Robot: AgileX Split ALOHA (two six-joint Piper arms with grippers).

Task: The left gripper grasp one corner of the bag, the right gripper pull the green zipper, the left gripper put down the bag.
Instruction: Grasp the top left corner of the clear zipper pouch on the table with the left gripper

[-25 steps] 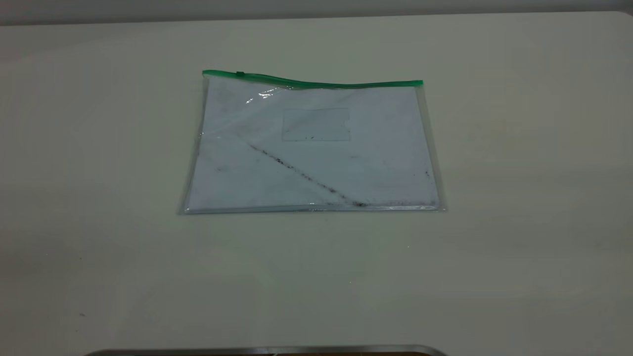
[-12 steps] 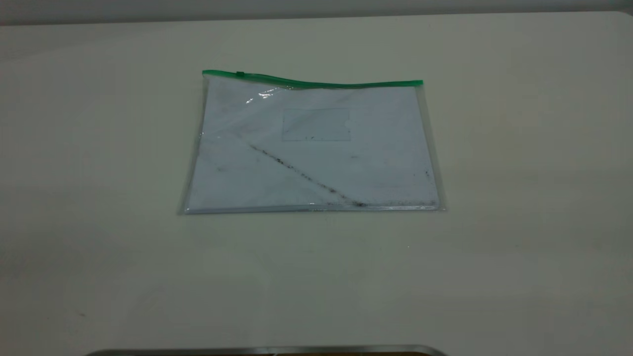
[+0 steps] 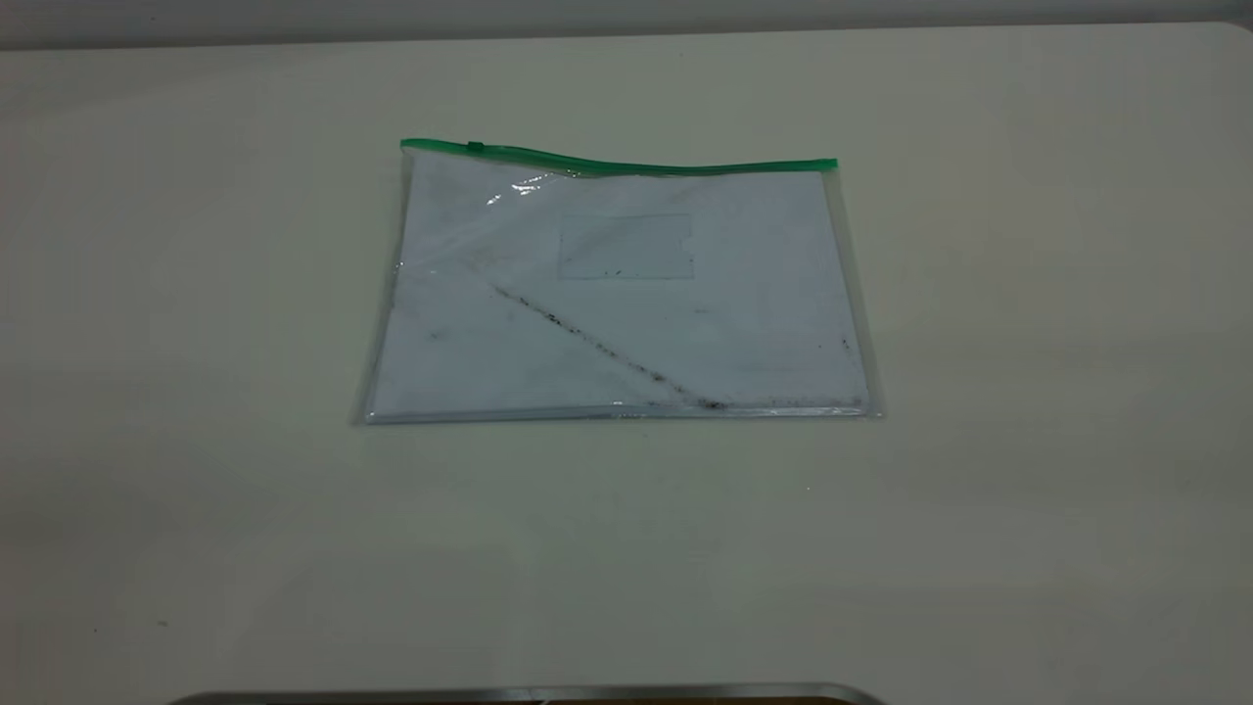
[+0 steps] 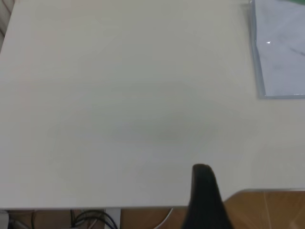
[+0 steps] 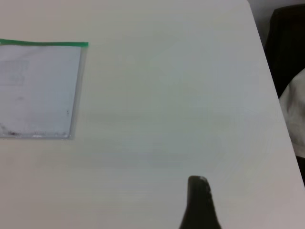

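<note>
The bag (image 3: 617,294) lies flat on the pale table, whitish, with a diagonal black-speckled line and a small pocket. The green zipper (image 3: 617,164) runs along its far edge, with the slider tab (image 3: 476,147) near the left corner of the bag (image 3: 406,145). Neither gripper shows in the exterior view. In the left wrist view the left gripper (image 4: 202,170) is a single dark tip over the table's near edge, far from the bag (image 4: 281,52). In the right wrist view the right gripper (image 5: 198,182) is likewise a single tip, far from the bag (image 5: 38,90) and the zipper's right end (image 5: 83,44).
A metal rim (image 3: 529,693) lies at the table's near edge. Wooden floor (image 4: 271,210) and cables (image 4: 90,219) show beyond that edge in the left wrist view. A dark object (image 5: 288,43) stands beyond the table's right side.
</note>
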